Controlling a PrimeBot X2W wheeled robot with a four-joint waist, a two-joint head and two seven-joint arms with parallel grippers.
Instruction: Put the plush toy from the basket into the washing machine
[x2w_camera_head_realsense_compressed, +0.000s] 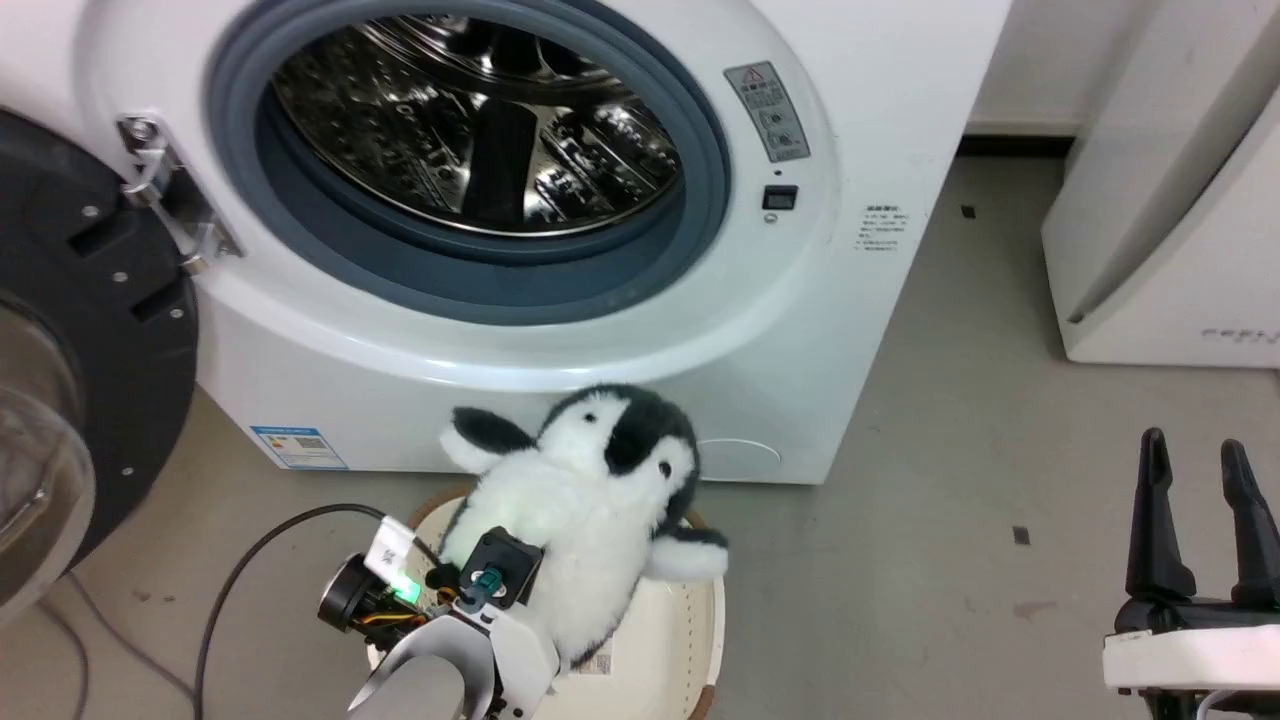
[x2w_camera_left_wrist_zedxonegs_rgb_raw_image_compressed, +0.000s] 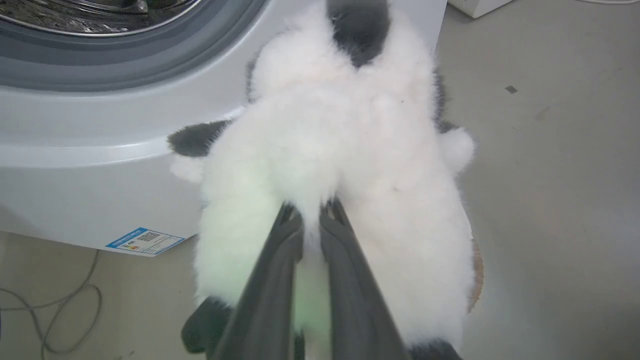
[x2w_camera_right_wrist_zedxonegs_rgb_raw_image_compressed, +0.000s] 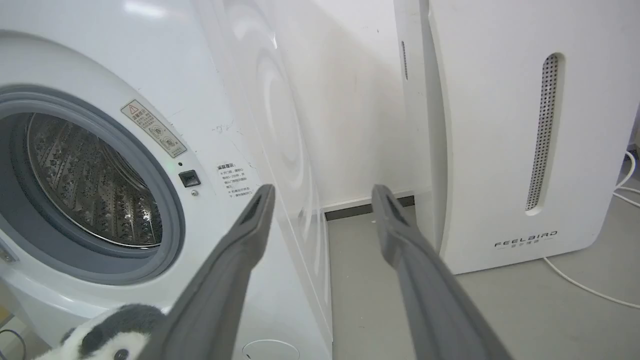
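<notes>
1. Below the porthole of the washing machine (x2w_camera_head_realsense_compressed: 880, 330), the plush toy (x2w_camera_head_realsense_compressed: 580, 500) is upright above the basket (x2w_camera_head_realsense_compressed: 690, 620).
2. The left end effector (x2w_camera_left_wrist_zedxonegs_rgb_raw_image_compressed: 311, 212), almost closed, pinches its fur.
3. The right end effector (x2w_camera_head_realsense_compressed: 1195, 460), right of the washing machine, stands wide open, empty.

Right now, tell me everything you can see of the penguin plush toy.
The penguin plush toy is fluffy white, with dark grey head patches and flippers, a black eye and black feet. It is upright over the cream basket, head leaning toward the washing machine, below its porthole. The left end effector is shut on its lower body.
</notes>
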